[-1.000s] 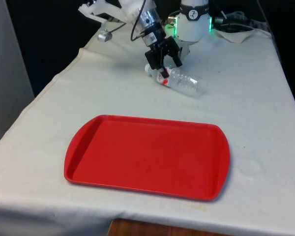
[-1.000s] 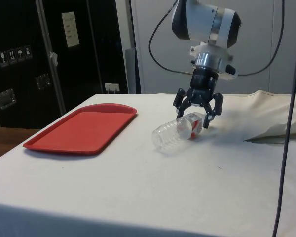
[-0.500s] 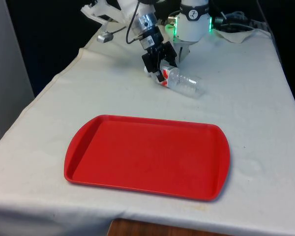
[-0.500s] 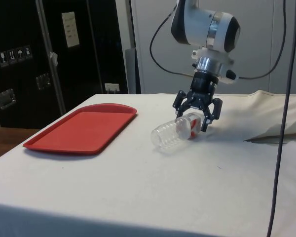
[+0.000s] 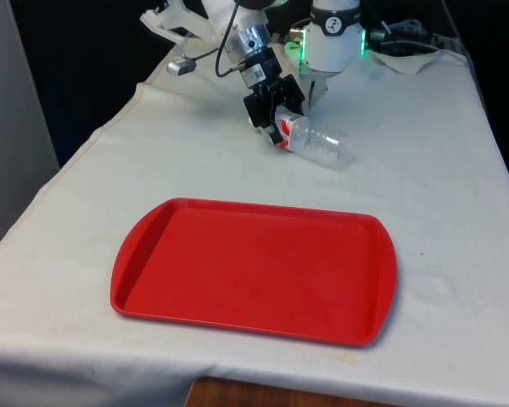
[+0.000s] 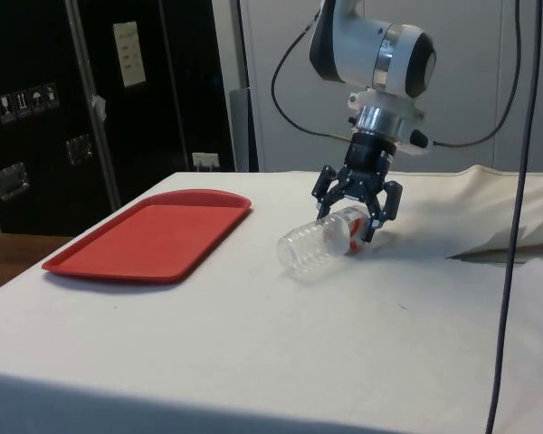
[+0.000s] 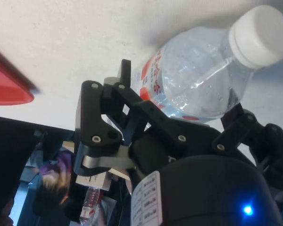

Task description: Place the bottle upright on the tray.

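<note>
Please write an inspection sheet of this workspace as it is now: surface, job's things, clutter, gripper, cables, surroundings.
Surface: table under a white cloth, creased, lightly stained near the front edge.
Job's things: clear plastic bottle with white cap and red label lies on its side on the cloth, not yet upright; red plastic tray sits apart from it, nearer the front camera.
Clutter: crumpled white cloth at the far end.
Gripper: black two-finger gripper straddles the bottle's labelled end, fingers spread on either side of it.
Cables: black cables hang beside the arm.
Surroundings: dark cabinets behind the side; black curtains.
</note>
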You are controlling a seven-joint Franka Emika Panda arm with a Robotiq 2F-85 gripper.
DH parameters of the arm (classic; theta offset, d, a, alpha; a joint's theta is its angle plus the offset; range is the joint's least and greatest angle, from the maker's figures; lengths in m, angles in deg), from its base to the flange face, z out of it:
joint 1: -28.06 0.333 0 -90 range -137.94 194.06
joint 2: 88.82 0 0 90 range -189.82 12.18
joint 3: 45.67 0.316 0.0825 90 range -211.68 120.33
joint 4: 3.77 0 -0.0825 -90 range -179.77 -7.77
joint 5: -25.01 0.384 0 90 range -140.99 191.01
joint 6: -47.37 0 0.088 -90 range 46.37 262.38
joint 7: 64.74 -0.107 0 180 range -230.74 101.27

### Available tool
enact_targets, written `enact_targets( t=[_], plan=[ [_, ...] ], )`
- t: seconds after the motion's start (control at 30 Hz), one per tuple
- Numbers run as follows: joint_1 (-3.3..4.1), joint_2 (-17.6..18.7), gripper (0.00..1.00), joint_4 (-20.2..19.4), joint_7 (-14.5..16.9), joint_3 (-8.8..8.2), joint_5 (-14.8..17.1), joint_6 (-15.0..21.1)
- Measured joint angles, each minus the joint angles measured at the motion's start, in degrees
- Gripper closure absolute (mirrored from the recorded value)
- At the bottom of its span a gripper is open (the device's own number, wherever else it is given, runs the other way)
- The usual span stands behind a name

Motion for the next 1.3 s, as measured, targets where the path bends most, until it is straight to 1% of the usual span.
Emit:
enact_targets(
  t=[0.57,0.67,0.8,0.93,1.07,1.1,1.13,1.27,1.3],
  plan=[
    [-0.06,0.1,0.00,-0.1,0.0,-0.06,0.0,-0.2],
    [-0.06,0.1,0.00,-0.1,0.0,-0.17,0.0,-0.7],
    [-0.23,0.4,0.00,0.0,0.3,-0.63,0.0,-2.2],
    [-0.34,0.6,0.00,0.1,1.0,-1.43,0.0,-4.1],
    [-0.34,0.6,0.00,0.1,1.0,-1.55,0.0,-4.4],
    [-0.34,0.6,0.01,0.1,1.0,-1.55,0.0,-4.4],
    [-0.29,0.6,0.13,0.1,1.0,-1.55,0.0,-4.4],
    [-0.29,0.6,0.45,0.1,1.0,-1.55,0.0,-4.4],
    [-0.29,0.6,0.51,0.1,1.0,-1.55,0.0,-4.4]
  ],
)
